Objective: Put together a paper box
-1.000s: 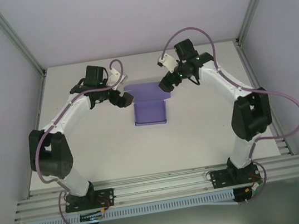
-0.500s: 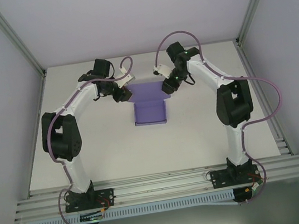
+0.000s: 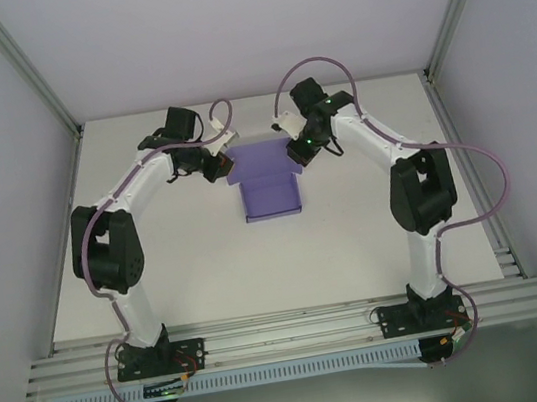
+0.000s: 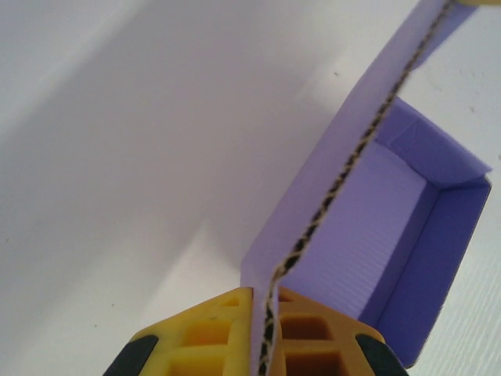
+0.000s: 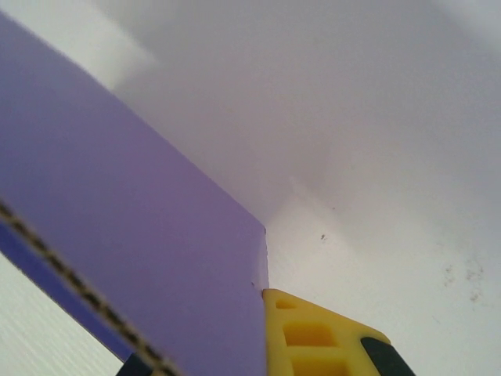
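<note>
The paper box (image 3: 269,193) is sitting toward the far middle of the tabletop (image 3: 188,274), its tray opening upward and its rear flap standing up. The left end effector (image 4: 266,333) is pinching that flap's corrugated edge between yellow fingers, whose lower parts are being cut off by the frame. The right end effector (image 3: 297,151) is gripping the flap's opposite end; in its wrist view one finger (image 5: 313,338) is pressing the purple face while the other is lying mostly hidden behind it. Bare white surface is lying open all around the box.
</note>
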Tool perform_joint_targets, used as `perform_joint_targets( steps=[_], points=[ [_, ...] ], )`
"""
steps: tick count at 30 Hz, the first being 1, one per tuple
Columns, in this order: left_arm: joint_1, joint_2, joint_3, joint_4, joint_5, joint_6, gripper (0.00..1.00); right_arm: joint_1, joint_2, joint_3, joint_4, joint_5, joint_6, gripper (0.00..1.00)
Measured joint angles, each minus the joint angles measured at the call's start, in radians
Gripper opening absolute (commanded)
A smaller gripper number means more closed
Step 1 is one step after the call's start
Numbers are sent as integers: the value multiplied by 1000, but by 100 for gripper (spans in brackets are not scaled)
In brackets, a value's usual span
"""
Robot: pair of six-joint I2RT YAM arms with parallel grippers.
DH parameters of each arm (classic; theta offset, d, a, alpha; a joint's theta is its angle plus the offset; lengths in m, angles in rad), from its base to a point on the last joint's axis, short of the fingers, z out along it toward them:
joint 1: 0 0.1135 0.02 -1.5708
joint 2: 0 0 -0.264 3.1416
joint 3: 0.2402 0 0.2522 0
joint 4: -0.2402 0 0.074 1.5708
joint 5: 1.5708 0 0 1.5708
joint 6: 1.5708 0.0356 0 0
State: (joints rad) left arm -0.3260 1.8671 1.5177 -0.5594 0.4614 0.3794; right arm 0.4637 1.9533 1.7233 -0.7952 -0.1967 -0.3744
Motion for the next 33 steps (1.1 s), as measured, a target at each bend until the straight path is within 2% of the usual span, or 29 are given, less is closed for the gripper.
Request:
perform_joint_targets(
  steps=[4,9,14,20,24,33],
  points=[
    [-26,-50,-23,101,-115,-235,0,47,-87,-119,190,112,261,0],
    [-134,-79,-85,218,-381,-516,0,105,-129,-279,420,290,575,0],
    [-172,-28,-85,277,-470,-733,0,134,-109,-305,505,430,760,0],
    [-172,-3,-116,365,-495,-875,0,160,-84,-347,583,488,839,0],
    [-173,6,-152,420,-502,-907,0,184,-89,-415,663,528,842,0],
    [-196,-71,-440,712,-456,-905,0,232,-157,-620,820,607,817,0]
  ],
)
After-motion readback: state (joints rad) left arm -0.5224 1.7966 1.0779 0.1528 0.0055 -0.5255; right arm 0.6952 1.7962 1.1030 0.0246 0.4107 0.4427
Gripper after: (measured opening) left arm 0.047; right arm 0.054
